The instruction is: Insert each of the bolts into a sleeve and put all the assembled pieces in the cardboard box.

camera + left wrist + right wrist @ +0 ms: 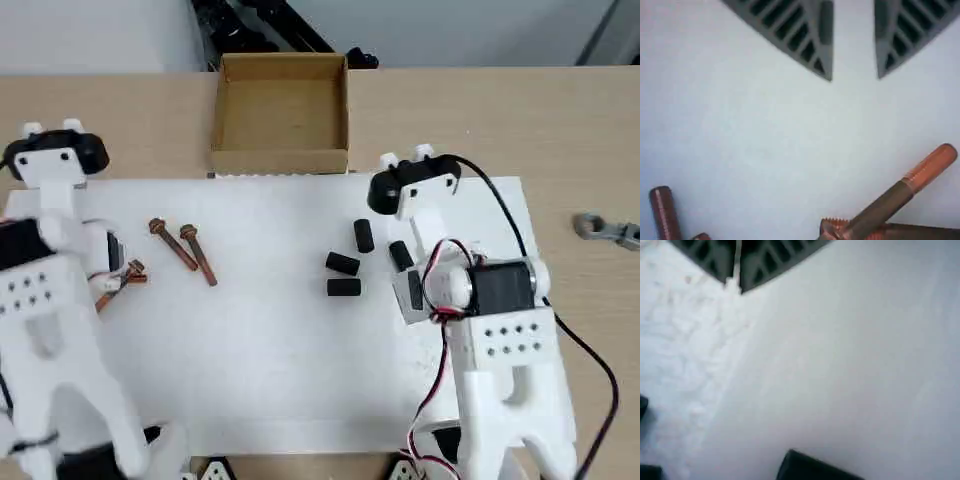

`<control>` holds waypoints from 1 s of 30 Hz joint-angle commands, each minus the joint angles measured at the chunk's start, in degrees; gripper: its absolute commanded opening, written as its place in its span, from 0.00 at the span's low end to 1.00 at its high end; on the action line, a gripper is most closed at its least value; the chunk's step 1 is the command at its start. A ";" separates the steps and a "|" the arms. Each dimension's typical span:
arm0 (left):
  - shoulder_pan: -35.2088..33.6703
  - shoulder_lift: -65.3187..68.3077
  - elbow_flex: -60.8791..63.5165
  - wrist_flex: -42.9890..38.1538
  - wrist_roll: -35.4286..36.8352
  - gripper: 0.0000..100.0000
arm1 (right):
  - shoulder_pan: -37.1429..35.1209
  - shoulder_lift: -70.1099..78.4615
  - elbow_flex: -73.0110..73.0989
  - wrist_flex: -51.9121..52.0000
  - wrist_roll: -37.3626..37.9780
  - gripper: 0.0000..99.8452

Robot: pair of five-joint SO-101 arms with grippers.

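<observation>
Left gripper [854, 76], jaws apart, beside copper bolts [900, 192].

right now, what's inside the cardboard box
The cardboard box shows a bare floor; the bolts and sleeves lie outside on the white sheet. Its near wall hides a thin strip of floor.

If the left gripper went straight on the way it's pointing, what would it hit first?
Probably the bare white sheet: the open left gripper has nothing between or beyond its tips. The bolts lie off that line, though depth is hard to judge.
</observation>
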 commanded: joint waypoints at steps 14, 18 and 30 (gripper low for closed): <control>9.85 18.64 -6.64 -6.15 23.38 0.06 | -9.36 6.90 -2.90 -0.22 -1.14 0.00; 16.18 17.76 -7.69 -10.37 29.19 0.07 | -12.97 9.01 -3.69 -0.48 -0.88 0.00; 12.57 27.78 -7.78 -17.23 40.09 0.12 | -13.05 17.10 -11.43 -0.57 -0.62 0.01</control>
